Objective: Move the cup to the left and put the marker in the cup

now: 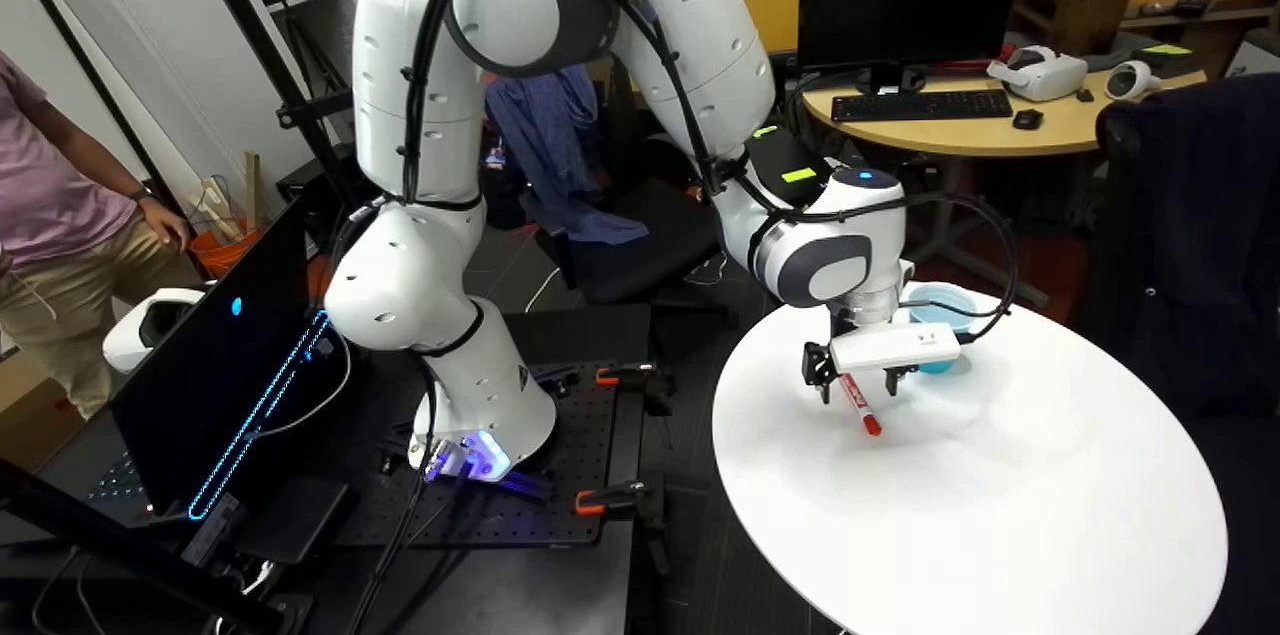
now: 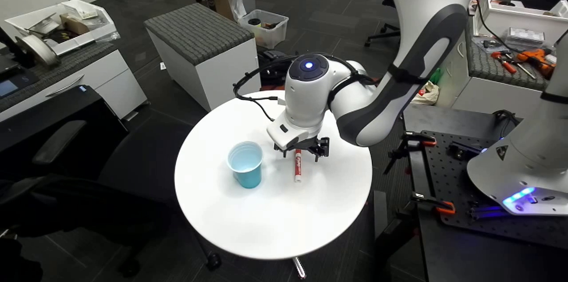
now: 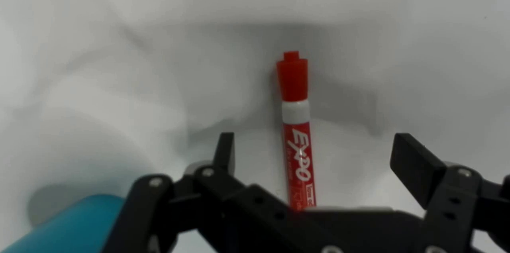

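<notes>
One slim red marker (image 3: 297,130), w/ a white band below its red cap & white "EXPO" lettering, lies flat on the round white table (image 2: 275,224), below the black two-fingered gripper (image 3: 314,145). Gripper's fingers stand spread wide, one each side of the marker; wrist view shows bare table btwn marker & each of them, so it's flanked, not held. Whether the tips reach down to the table, can't tell. Marker's cap end shows in wrist view & in an exterior view; opp. end, whitish, shows in an exterior view but is hidden behind gripper body in wrist view. The tapered light-blue plastic-looking cup (image 2: 246,168) stands upright on the same table, mouth up, just beside gripper & nr the marker, not touching the latter. It's partly hidden behind gripper in an exterior view; in wrist view only part of its blue wall shows, lower-left corner. A white arm (image 1: 690,25), w/ dark-grey joint panels, bends over to the table from a black perforated plate (image 1: 500,520); blue light (image 1: 488,455) glows at its base. Bkgd, in an exterior view: light-wood desk (image 1: 1075,127) w/ black flat monitor (image 1: 905,0), black keyboard (image 1: 920,105) & white headset (image 1: 1045,77); person in pink top (image 1: 75,195) & tan trousers stands off to the side, partly cut off by frame edge. Also in an exterior view: white cabinet (image 2: 219,73) w/ grey textured top, nr it a clear plastic bin (image 2: 274,37) w/ items in it.
</notes>
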